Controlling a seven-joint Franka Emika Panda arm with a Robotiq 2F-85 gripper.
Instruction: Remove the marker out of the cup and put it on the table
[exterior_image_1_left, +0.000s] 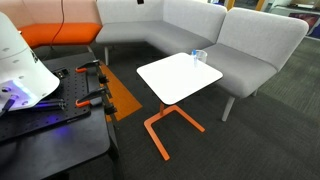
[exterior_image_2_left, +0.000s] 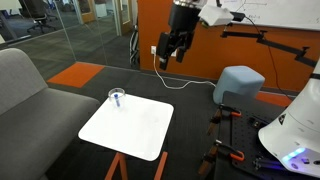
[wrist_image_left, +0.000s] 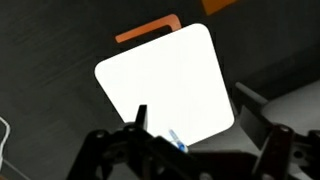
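Note:
The clear cup (exterior_image_2_left: 117, 98) stands at a far corner of the white table (exterior_image_2_left: 125, 128), with the blue marker (exterior_image_2_left: 118, 100) inside it. In an exterior view the cup (exterior_image_1_left: 199, 56) sits at the table's back edge, near the sofa. The table (exterior_image_1_left: 178, 78) has an orange tube frame. My gripper (exterior_image_2_left: 170, 50) hangs high above the table, well away from the cup, open and empty. In the wrist view the cup and marker (wrist_image_left: 177, 141) show small at the table's (wrist_image_left: 160, 85) lower corner, between my spread fingers (wrist_image_left: 195, 128).
A grey sofa (exterior_image_1_left: 170, 30) wraps behind the table. A black workbench (exterior_image_1_left: 50, 110) with orange-handled clamps stands by the robot base. A grey pouf (exterior_image_2_left: 240, 85) and a white cable lie on the floor beyond the table. A glass wall is at the back.

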